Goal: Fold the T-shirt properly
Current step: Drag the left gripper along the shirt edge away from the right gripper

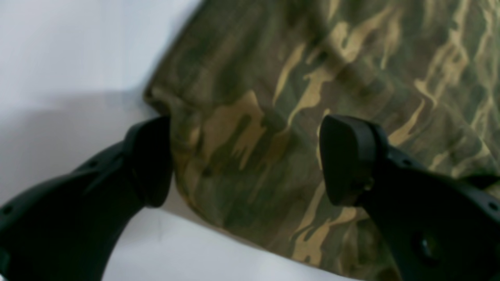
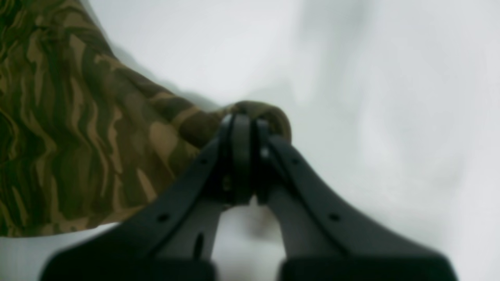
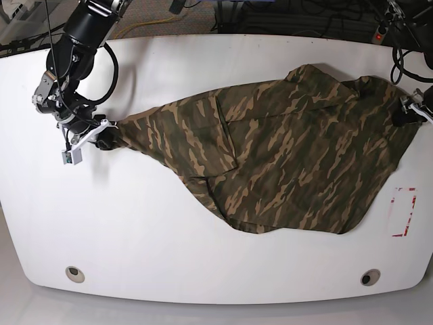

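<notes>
Camouflage T-shirt (image 3: 284,159) lies spread across a white worktop (image 3: 135,230), stretched toward its far-left edge.
The right wrist view shows the right end effector (image 2: 246,128) clamped shut on a bunched tip; the left end effector (image 1: 246,160) straddles a hem corner, jaws wide. Cables crowd the floor beyond.

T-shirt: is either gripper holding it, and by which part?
The right gripper pinches the T-shirt at a bunched end. The left gripper is open, straddling an edge.

the t-shirt (image 3: 284,156) lies on the table (image 3: 135,230), seemingly stretched between both hands.
</notes>
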`<state>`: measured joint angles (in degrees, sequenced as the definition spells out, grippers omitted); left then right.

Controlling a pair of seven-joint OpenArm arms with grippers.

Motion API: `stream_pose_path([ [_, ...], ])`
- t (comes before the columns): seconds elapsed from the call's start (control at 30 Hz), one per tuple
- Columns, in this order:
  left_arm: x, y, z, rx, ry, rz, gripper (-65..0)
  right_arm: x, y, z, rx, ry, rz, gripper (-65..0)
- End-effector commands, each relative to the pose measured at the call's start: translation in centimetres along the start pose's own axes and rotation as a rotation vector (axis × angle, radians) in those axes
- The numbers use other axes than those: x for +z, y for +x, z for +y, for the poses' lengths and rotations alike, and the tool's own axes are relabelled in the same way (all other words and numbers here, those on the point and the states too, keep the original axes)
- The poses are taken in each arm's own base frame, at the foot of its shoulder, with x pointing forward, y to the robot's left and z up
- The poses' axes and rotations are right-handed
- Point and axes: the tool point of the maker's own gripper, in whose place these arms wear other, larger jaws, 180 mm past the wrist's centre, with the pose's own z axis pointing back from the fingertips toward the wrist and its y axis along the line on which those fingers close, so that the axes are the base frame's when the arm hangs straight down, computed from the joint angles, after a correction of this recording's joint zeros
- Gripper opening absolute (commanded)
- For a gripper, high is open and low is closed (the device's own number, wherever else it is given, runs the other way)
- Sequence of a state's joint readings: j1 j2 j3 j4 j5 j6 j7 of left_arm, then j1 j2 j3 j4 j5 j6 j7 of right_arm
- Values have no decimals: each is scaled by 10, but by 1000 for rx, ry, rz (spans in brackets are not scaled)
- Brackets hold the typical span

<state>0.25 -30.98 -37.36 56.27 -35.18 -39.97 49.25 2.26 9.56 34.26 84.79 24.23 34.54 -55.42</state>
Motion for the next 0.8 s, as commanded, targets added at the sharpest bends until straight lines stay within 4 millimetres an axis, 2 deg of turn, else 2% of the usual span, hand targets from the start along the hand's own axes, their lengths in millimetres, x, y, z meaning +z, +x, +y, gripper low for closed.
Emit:
stream_pose_path([
  [0.0, -1, 1, 0, -2, 8, 15, -199, 5, 22, -2, 20, 1, -62, -650],
  [0.1, -1, 4, 0, 3, 7, 2, -374, 5, 22, -2, 21, 0, -62, -650],
  [0.13, -2, 4, -1, 1, 6, 6, -478, 5, 22, -2, 21, 0, -62, -650],
  [0.23, -1, 3, -1, -4, 7, 10, -646, 6, 22, -2, 18, -1, -64, -650],
  [0.37, 4, 6, 0, -27, 18, 6, -646, 8, 24, -5, 17, -7, -69, -650],
  [0.43, 10, -4, 3, -46, 33, 24, -647, 10, 24, -10, 10, -18, -73, -650],
  [0.5, 21, 0, 6, -97, 56, 25, -649, 13, 25, -15, -3, -30, -82, -650],
  [0.67, 41, -9, 5, -176, 86, 42, -649, 18, 27, -19, 16, -28, -96, -650],
  [0.77, 63, -13, 9, -216, 128, 31, -649, 25, 25, -29, -2, -49, -89, -650],
])
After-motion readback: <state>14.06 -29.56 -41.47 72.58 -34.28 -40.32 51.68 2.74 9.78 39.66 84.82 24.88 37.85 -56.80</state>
